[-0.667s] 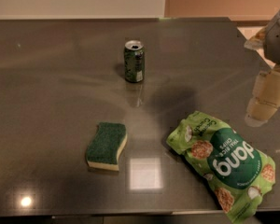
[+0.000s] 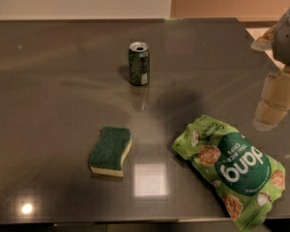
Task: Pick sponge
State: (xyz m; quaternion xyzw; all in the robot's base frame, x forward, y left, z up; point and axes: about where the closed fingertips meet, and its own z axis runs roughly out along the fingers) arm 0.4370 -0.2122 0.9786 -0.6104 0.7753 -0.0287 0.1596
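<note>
The sponge (image 2: 110, 150) has a dark green top over pale yellow foam. It lies flat on the dark grey table (image 2: 53, 95), left of centre and toward the front. My gripper (image 2: 269, 114) hangs at the right edge of the view, above the table. It is well to the right of the sponge and high up, off to the right of the chip bag's far end. It holds nothing that I can see.
A green soda can (image 2: 138, 63) stands upright behind the sponge, near the table's middle. A light green chip bag (image 2: 232, 170) lies at the front right, reaching the table's front edge. The table's right edge runs behind the gripper.
</note>
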